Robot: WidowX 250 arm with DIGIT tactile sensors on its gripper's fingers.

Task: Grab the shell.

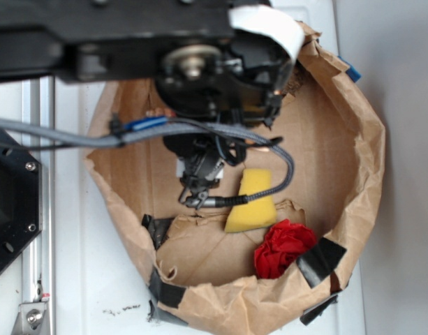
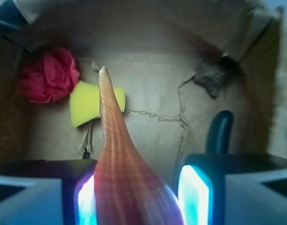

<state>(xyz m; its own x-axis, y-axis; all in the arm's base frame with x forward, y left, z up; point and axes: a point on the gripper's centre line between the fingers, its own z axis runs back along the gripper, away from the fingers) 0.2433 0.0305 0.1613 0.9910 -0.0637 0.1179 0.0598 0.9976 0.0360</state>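
In the wrist view the shell fills the middle: glossy orange-tan and ridged, its wide body low between the fingers and its long thin point reaching up toward the yellow sponge. My gripper is shut on the shell. The glowing left pad presses against the shell's side and the right pad meets its widening body lower down. In the exterior view the gripper hangs under the black arm inside the brown paper enclosure. The shell is hidden there by the arm and cables.
A yellow sponge and a crumpled red cloth lie ahead. A dark-brown rock sits far right, and a dark-green pebble lies beside the right finger. Taped brown paper walls ring the floor.
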